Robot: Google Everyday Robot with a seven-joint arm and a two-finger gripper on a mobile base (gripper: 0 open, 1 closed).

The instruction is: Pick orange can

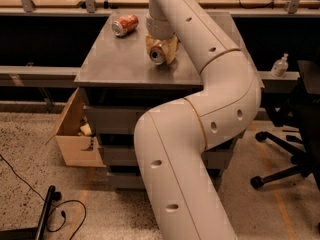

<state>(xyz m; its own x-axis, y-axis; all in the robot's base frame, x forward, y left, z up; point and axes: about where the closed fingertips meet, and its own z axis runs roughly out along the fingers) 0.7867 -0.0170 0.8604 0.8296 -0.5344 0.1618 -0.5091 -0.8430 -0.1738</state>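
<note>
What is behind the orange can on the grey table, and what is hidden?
The gripper sits right behind and over the orange can. Farther back left a redder can lies on the table. The arm covers the table's middle and front right, hiding that part.

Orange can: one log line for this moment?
gripper at orange can | can on its side on table | not lifted | red can lying apart, back left

A redder can (125, 25) lies on its side near the grey table's (112, 66) far left corner. An open cardboard box (75, 141) sits below; a black chair (295, 134) stands right.
</note>
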